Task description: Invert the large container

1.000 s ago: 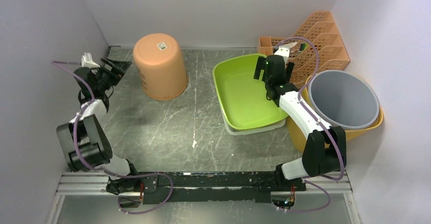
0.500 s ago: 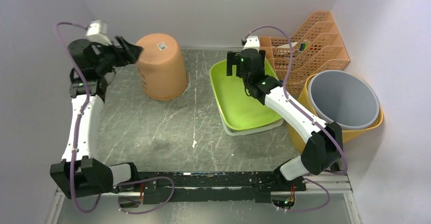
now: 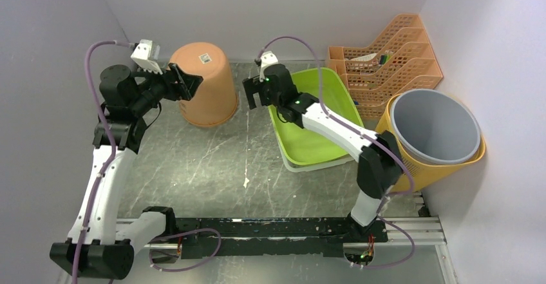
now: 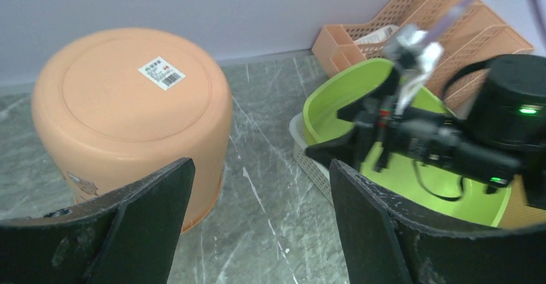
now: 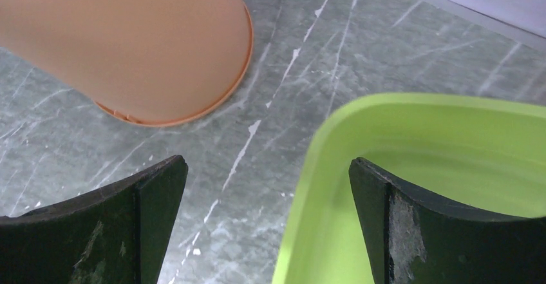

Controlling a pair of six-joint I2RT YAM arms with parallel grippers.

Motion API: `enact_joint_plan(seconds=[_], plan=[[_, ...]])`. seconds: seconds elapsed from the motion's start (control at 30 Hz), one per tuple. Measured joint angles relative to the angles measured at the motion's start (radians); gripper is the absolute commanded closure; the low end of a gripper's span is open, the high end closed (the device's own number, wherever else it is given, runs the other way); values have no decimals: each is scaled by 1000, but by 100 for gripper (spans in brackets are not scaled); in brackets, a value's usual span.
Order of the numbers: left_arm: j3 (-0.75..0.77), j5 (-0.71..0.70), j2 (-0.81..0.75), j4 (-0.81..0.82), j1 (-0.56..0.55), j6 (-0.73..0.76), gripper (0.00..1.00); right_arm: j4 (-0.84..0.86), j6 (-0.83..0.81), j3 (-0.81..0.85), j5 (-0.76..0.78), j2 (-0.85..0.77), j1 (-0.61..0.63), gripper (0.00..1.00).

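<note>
The large container is a peach bucket (image 3: 203,84) standing at the back left of the table, mouth down and base up, with a white sticker on the base. It also shows in the left wrist view (image 4: 132,97) and in the right wrist view (image 5: 129,39). My left gripper (image 3: 182,82) hovers at the bucket's left side, open with nothing between its fingers (image 4: 261,168). My right gripper (image 3: 252,92) hangs open and empty just right of the bucket, over the bare table by the green basin's left rim (image 5: 267,165).
A green basin (image 3: 309,116) sits in a white tray right of centre. Orange file racks (image 3: 393,58) stand at the back right. A grey bucket (image 3: 434,126) is nested in a yellow one at the right wall. Walls close in on three sides.
The left arm rose from the left wall and reached right to the peach bucket. The right arm swung left from the file racks, across the green basin, toward the bucket. Both grippers stayed open.
</note>
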Motion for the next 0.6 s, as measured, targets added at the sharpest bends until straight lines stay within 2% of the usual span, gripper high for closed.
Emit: enact_joint_plan(seconds=[0.43, 0.6], plan=[[-43, -7, -110, -18, 0, -2, 12, 74, -15, 286, -37, 397, 7, 0], [-59, -7, -145, -22, 0, -2, 12, 71, -17, 447, -65, 542, 27, 0]])
